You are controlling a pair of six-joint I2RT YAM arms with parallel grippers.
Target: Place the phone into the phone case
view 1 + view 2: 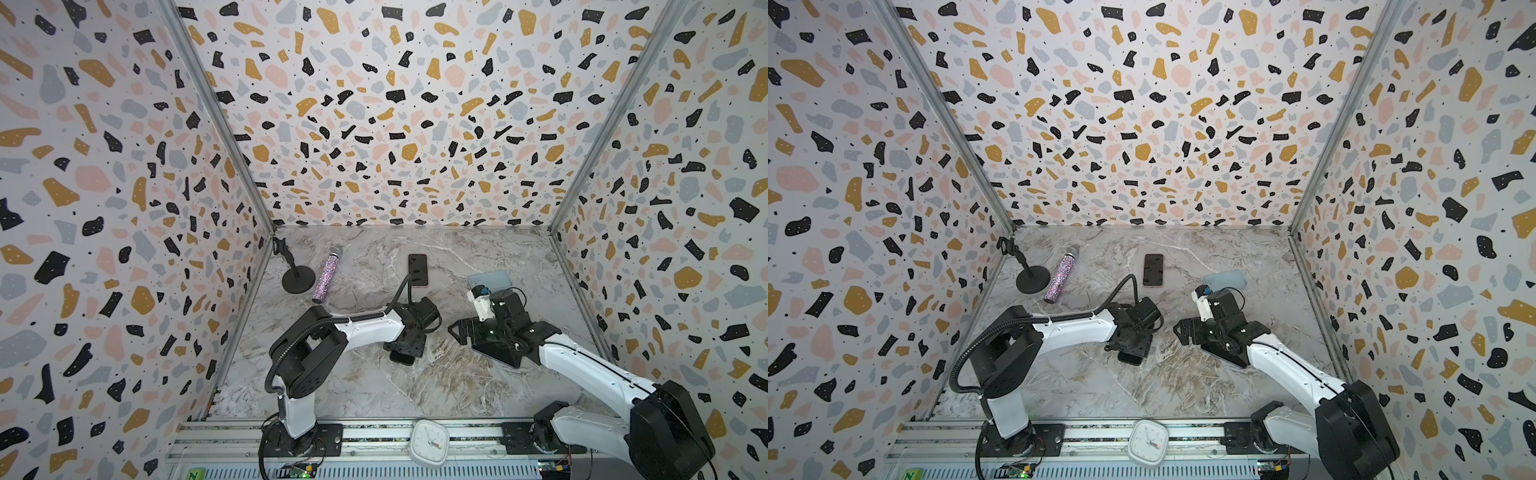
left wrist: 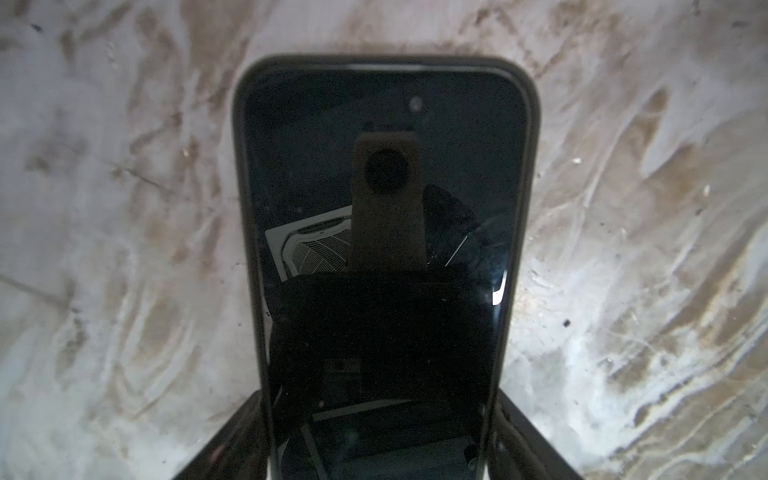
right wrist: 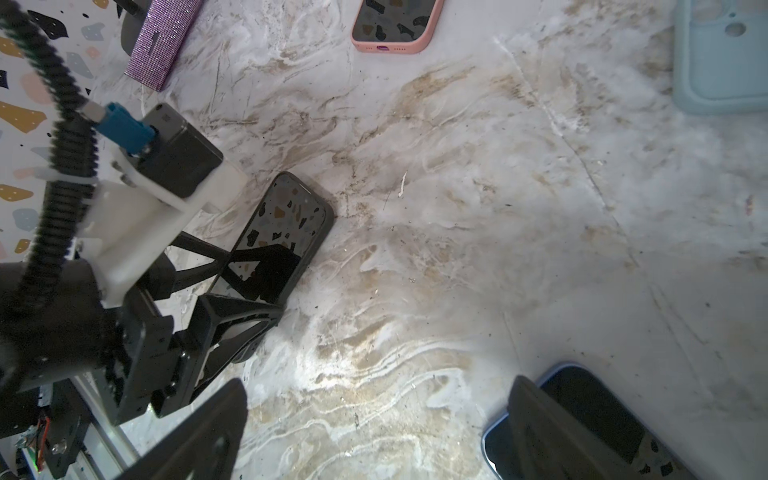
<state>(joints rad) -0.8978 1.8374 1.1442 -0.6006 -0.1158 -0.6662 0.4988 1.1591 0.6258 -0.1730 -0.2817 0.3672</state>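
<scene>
From my station, the left claw [image 3: 254, 284] straddled the dark phone [image 2: 382, 124], which lay flat and screen up on the marble tabletop [image 3: 457, 208]. Its fingers sat close against both long edges, but I couldn't tell whether they were clamped. The right claw [image 3: 378, 386] hung spread wide, holding nothing. The pale blue case [image 3: 723, 54] lay empty, well apart from that phone.

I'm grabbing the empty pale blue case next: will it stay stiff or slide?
The pale blue case looks like a thin, matte shell, so probably bendy. Empty on the smooth marble table, it likely slides when nudged.
</scene>
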